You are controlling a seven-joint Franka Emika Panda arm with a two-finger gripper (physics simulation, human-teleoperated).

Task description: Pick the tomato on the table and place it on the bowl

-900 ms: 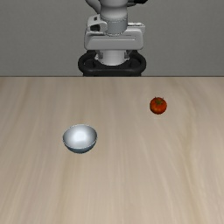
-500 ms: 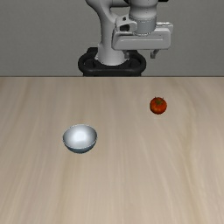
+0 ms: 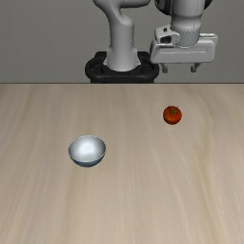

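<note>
A small red tomato point(image 3: 172, 115) lies on the wooden table point(image 3: 122, 191), right of centre. A shiny metal bowl point(image 3: 87, 152) stands upright on the table to the left and a little nearer the front, with nothing in it. My gripper point(image 3: 181, 68) hangs in the air above and slightly behind the tomato, well clear of it. Its two short fingers point down and stand apart, open, holding nothing.
The robot's black base point(image 3: 121, 69) sits at the table's far edge, centre. A grey wall closes the back.
The arm has swung from above the base toward the exterior view's right and lowered a little, ending over the tomato. Tomato and bowl have not moved.
</note>
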